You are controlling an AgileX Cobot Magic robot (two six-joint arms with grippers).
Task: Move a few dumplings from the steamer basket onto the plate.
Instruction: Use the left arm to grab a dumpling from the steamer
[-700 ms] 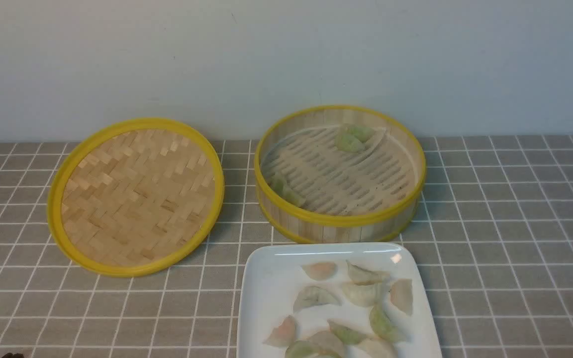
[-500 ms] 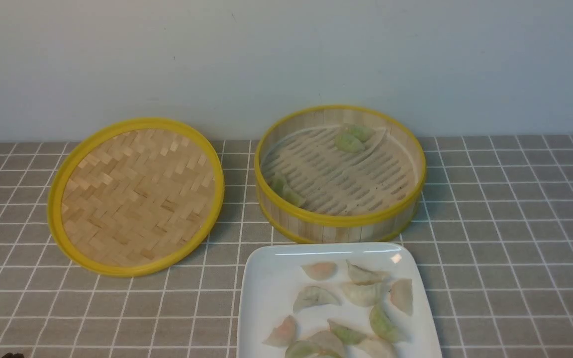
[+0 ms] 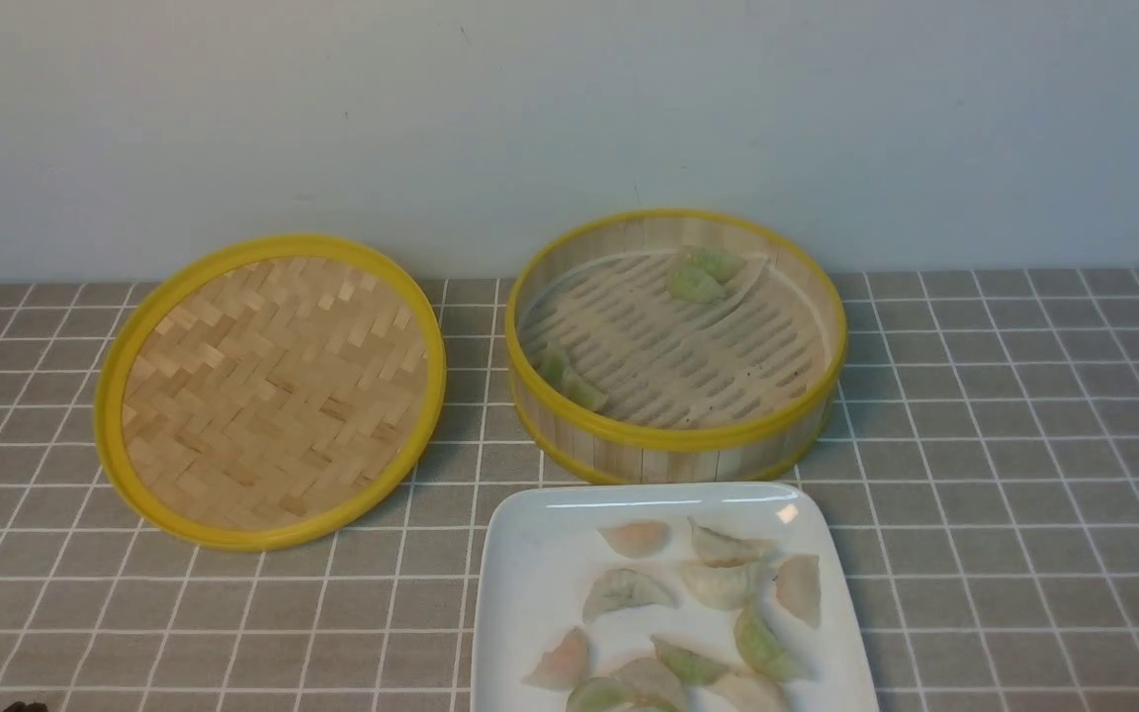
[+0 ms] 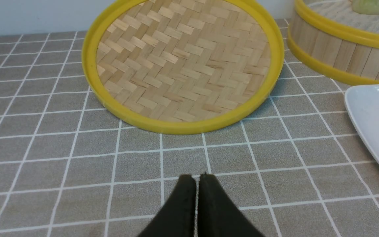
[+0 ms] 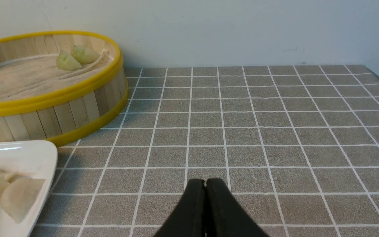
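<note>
Well, your left pincer (image 4: 197, 177) and right pincer (image 5: 205, 181) were clenched, empty; a hard pinch could have squashed the dumplings (image 3: 696, 282).

No change seen in front view; dumplings (image 3: 723, 583), plate (image 3: 540, 593), steamer basket (image 3: 673, 455) show no shift.

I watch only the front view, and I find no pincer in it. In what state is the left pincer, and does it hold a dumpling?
Observer: The left pincer is shut and holds nothing; it is over the tablecloth, with the woven lid ahead of it.
Operator: And the right one?
Observer: The right pincer is shut too and holds nothing, over the tablecloth, apart from the steamer basket and the plate.
</note>
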